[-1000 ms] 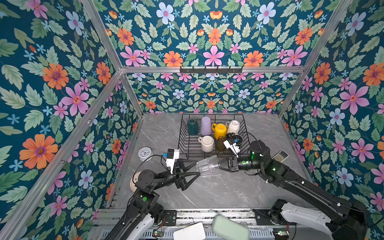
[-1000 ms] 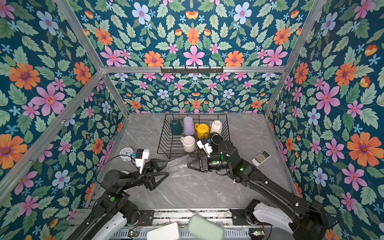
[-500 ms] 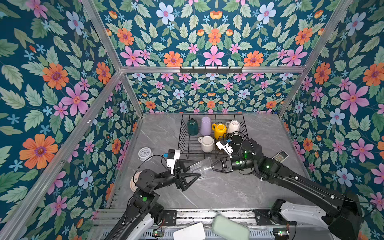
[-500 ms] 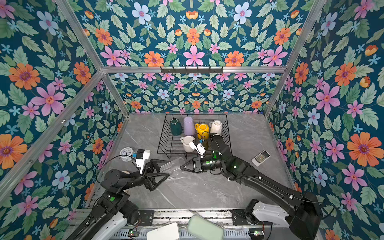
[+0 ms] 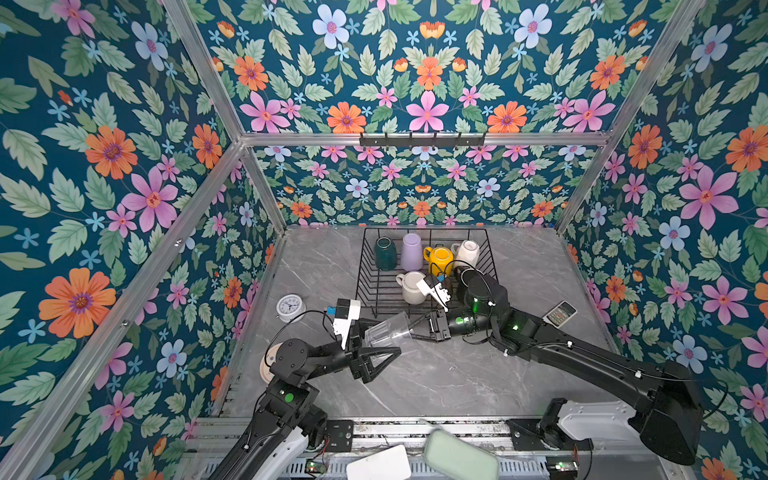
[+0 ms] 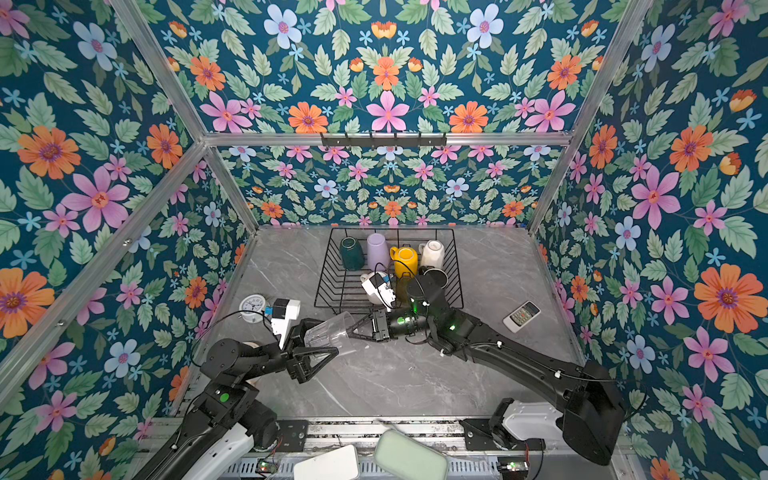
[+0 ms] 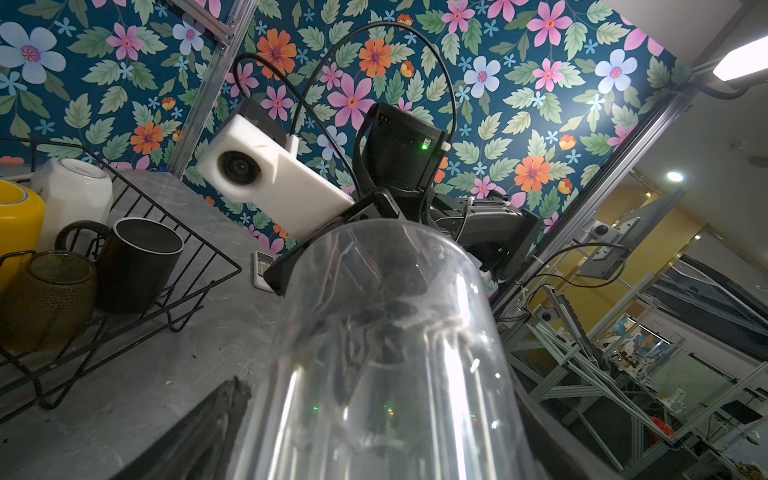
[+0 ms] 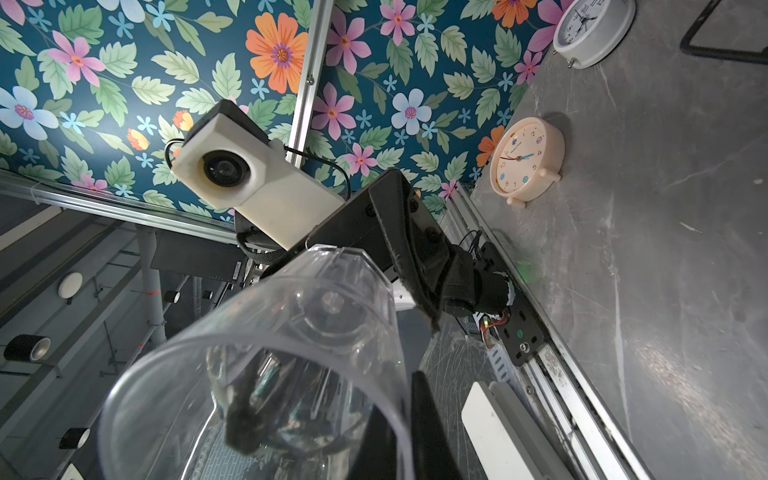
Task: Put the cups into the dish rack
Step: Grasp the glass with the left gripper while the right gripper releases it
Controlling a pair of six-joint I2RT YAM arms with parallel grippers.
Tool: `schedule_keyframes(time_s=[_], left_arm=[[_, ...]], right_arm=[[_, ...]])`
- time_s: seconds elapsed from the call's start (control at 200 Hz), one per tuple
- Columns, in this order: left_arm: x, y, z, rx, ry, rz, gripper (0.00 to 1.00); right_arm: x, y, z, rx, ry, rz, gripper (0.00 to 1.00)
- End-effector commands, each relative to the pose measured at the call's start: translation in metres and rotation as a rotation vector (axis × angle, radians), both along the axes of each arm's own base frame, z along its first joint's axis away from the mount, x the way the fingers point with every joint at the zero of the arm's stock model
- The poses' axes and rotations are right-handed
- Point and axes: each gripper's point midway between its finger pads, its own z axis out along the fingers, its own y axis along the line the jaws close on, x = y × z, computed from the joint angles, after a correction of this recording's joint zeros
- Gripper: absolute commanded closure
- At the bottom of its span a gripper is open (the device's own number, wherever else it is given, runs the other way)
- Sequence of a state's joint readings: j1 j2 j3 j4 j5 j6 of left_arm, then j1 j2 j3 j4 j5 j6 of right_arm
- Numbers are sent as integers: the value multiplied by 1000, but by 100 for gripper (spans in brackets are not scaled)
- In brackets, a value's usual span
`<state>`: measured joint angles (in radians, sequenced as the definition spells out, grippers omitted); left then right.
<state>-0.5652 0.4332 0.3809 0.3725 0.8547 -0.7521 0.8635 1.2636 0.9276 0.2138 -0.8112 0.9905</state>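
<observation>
The clear glass (image 5: 388,331) (image 6: 328,330) hangs on its side above the grey table, in front of the dish rack (image 5: 365,266). My right gripper (image 5: 409,333) (image 8: 405,436) is shut on its rim, one finger inside and one outside. My left gripper (image 5: 380,343) (image 7: 380,415) stands open around the glass's base, fingers on either side of it. In the rack stand a teal mug (image 5: 384,253), a lilac tumbler (image 5: 411,251), a yellow mug (image 5: 439,259), two white mugs (image 5: 467,251) (image 5: 411,286), a black mug (image 7: 137,262) and an olive glass (image 7: 50,299).
A white clock (image 5: 289,307) stands left of the rack and a cream clock (image 8: 525,160) lies by the left arm's base. A remote (image 5: 561,313) lies at the right. White and pale green flat items (image 5: 459,457) sit on the front rail.
My right gripper has carried the clear glass leftward, so its base now sits between the left gripper's fingers. The left arm has hardly moved.
</observation>
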Motion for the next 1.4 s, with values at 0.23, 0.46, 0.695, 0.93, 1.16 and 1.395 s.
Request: schedule_keyframes(time_s=[0.23,0.46,0.695,0.93,1.16,1.395], left_arm=[[2,1,8,-12,-35,15,25],[4,2,8,-2,-37,35,70],[8,4,9,13,-41,72,99],[13,7,12,38,-39,110,100],[17,10,17,59,-38,152,100],[35,13,9,159,10,239,100]], right_arm=[[-4,8,12,72,-21,41,100],[-3,7,11,63,-19,29,99],[1,3,4,33,-18,-19,68],[17,-20,-1,-14,-30,-129,40],[45,-80,-17,-150,-58,-397,21],[54,-152,-32,-378,-170,-694,6]])
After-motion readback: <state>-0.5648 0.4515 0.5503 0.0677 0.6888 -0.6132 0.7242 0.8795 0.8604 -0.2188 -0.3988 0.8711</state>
